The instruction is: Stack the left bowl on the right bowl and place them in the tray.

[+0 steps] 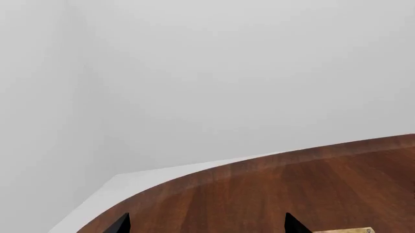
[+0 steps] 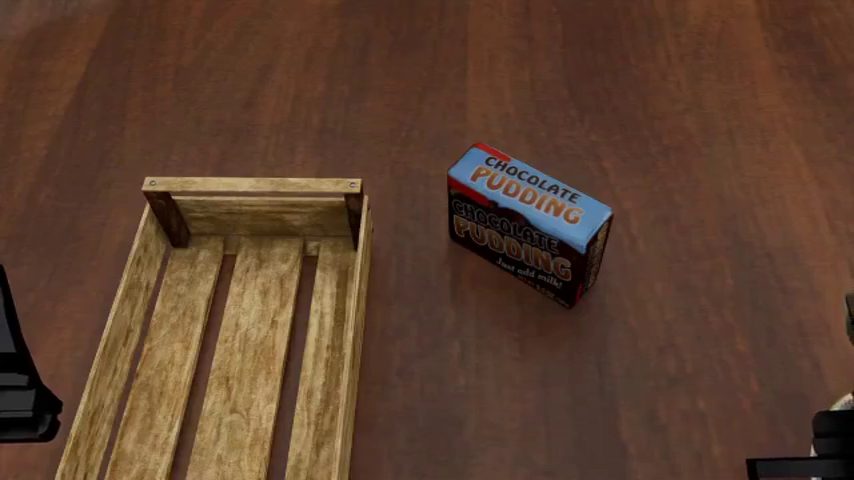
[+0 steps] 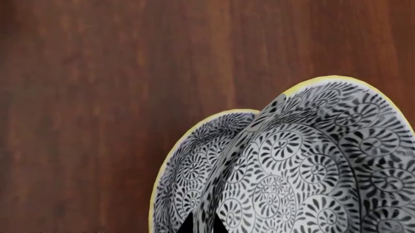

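On table, tray lengthwise front-to-back

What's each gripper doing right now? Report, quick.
Left gripper: open, holding nothing.
Right gripper: shut on one bowl, fingertips pinching the rim.
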`<state>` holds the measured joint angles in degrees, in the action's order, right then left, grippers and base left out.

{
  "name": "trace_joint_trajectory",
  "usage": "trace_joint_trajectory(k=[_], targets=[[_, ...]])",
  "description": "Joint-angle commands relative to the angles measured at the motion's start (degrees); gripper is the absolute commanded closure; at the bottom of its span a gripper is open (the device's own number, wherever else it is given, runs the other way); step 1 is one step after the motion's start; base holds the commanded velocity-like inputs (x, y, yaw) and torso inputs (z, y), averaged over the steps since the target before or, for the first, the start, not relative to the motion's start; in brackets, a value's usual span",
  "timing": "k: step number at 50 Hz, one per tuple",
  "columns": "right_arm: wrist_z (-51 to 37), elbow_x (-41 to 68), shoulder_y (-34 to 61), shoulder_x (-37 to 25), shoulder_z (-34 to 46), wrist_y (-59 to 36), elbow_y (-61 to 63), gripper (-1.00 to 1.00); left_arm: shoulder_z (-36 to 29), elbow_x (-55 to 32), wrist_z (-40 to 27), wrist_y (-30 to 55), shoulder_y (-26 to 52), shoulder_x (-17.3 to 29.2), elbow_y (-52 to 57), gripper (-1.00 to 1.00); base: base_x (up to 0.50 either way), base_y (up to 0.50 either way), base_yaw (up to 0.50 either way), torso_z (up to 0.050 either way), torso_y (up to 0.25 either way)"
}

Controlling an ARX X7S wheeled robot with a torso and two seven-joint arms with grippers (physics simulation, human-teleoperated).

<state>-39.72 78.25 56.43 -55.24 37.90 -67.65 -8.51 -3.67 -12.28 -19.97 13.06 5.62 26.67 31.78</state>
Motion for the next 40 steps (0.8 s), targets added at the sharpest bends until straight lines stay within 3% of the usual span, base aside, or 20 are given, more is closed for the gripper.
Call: trace_joint_trajectory(k=[1,11,12,40], targets=[[0.3,-1.2,-0.7,-0.1,-0.1,0.7,-0.6,1.0,-0.1,0.0,-0.1,0.0,-0.1,0.1,0.0,-1.0,0.0,0.0,0.0,0.0,0.0],[0.8,-1.9,-0.9,-0.1,0.2,1.2,-1.0,1.0,-0.4,0.1,-0.2,0.1,0.0,0.1,0.1,-1.0,0.0,0.0,0.0,0.0,0.0],[1.1,-2.0,-0.9,-0.1,0.3,1.4,-1.1,-1.0,-0.4,0.0,-0.2,0.2,0.0,0.2,0.2,-1.0,0.0,0.0,0.0,0.0,0.0],[2.2,-2.8,0.3,1.3,1.0,1.9,-1.2,-1.0,-0.2,-0.4,-0.6,0.7,-0.4,0.6,1.3,-1.0,0.0,0.0,0.0,0.0,0.0]])
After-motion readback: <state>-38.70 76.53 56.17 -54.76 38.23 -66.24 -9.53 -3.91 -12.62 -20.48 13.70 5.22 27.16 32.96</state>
